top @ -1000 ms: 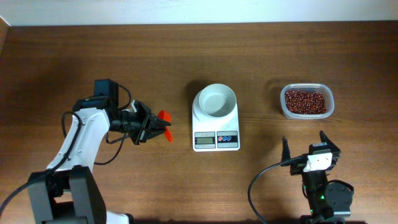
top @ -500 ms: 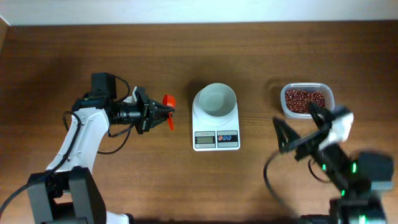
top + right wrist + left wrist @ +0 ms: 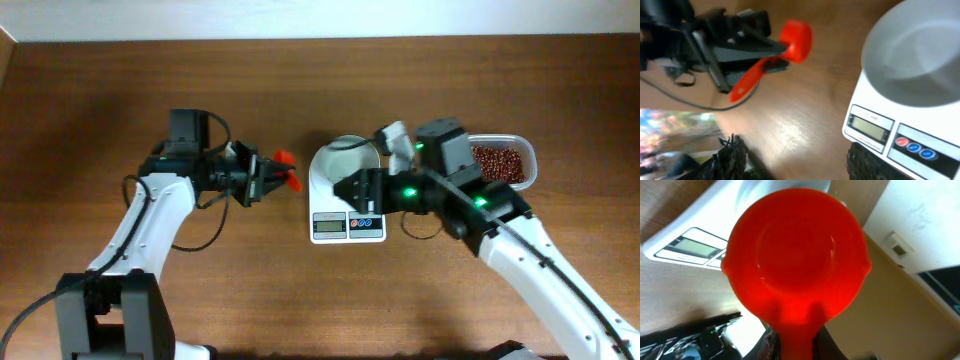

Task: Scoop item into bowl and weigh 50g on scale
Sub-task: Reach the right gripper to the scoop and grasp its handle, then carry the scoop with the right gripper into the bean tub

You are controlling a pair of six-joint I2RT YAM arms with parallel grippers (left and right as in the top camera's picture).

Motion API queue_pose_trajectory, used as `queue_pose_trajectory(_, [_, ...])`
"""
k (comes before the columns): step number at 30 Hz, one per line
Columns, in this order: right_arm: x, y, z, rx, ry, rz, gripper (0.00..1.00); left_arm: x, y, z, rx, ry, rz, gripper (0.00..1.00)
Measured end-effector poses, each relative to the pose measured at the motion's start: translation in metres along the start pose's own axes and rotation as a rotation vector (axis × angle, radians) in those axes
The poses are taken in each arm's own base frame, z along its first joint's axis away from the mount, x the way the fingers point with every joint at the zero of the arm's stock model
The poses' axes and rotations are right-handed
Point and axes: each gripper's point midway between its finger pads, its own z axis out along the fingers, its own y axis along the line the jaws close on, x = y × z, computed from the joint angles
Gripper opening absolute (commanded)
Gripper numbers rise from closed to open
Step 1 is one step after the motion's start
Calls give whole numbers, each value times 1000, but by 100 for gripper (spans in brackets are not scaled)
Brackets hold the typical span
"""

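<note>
Overhead: right arm covers the left end of the tub and part of the bowl; scale display too small to read. Left wrist: scoop blocks most of the scale, handle cut off at bottom. Right wrist: motion-blurred, bowl probably empty, cut off at right.

Left arm and right arm showed white shells between black joints, left hand and right hand were black, a thin black cable looped off the left arm, green lights glowed on the right.
</note>
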Motion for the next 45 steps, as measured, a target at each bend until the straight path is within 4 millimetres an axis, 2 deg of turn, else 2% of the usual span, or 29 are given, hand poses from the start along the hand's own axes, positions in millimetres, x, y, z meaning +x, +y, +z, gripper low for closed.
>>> queue_pose_trajectory(2, [-3,21,8,88,-51,-69,66,5,6,15,-51,-34,-25,0])
queue_pose_trajectory(3, [0,25,11,119,-64,-82,70,6,6,19,-59,-40,-21,0])
queue_pose_trajectory(5, [2,28,21,188,-104,-82,70,6,6,23,-70,-63,-22,0])
queue_pose_trajectory(8, [-4,21,42,222,-134,-46,69,3,6,23,-71,-78,-24,0])
queue_pose_trajectory(9, [-5,12,56,239,-133,-19,66,2,6,23,-69,-80,-22,0])
queue_pose_trajectory(13, [-10,3,78,242,-143,1,57,2,4,23,-65,-81,-19,0])
queue_pose_trajectory(16, [-11,0,85,240,-145,9,42,3,4,23,-64,-77,-19,0])
queue_pose_trajectory(18, [-13,2,87,230,-156,10,40,3,4,23,-63,-75,-19,0])
queue_pose_trajectory(21, [-10,4,90,228,-148,10,22,4,4,23,-63,-73,-19,0])
queue_pose_trajectory(25, [-7,7,94,220,-144,3,15,4,4,23,-63,-73,-19,0])
queue_pose_trajectory(26, [-8,7,94,219,-144,4,4,4,4,23,-62,-70,-19,0])
queue_pose_trajectory(28, [-8,7,94,223,-147,11,4,4,4,23,-61,-68,-20,0])
queue_pose_trajectory(29, [-8,7,94,222,-148,16,4,5,4,23,-61,-67,-23,9])
queue_pose_trajectory(31, [-8,7,94,222,-149,11,4,5,4,23,-60,-67,-23,82])
queue_pose_trajectory(32, [-10,7,94,226,-153,-11,4,5,4,23,-61,-66,-17,97])
queue_pose_trajectory(34, [-9,8,94,219,-144,-53,4,2,2,23,-59,-80,57,99])
queue_pose_trajectory(35, [-5,7,93,215,-113,-58,4,-2,-5,23,-36,-91,152,99])
queue_pose_trajectory(37, [-6,0,81,240,-40,-48,4,-8,-14,18,-8,-109,295,99])
queue_pose_trajectory(39, [-22,-1,52,289,30,-50,4,-20,-25,7,32,-144,441,99])
queue_pose_trajectory(40, [-38,4,28,308,41,-72,4,-27,-28,-1,44,-167,493,99])
queue_pose_trajectory(41, [-50,7,15,310,27,-89,4,-35,-30,-8,50,-190,544,99])
queue_pose_trajectory(42, [-53,2,-8,343,64,-86,4,-41,-29,-15,47,-207,582,99])
queue_pose_trajectory(43, [-65,-2,-20,353,40,-94,4,-46,-27,-21,41,-222,625,99])
queue_pose_trajectory(45, [-70,-30,-50,397,62,-47,4,-66,-20,-35,1,-294,657,99])
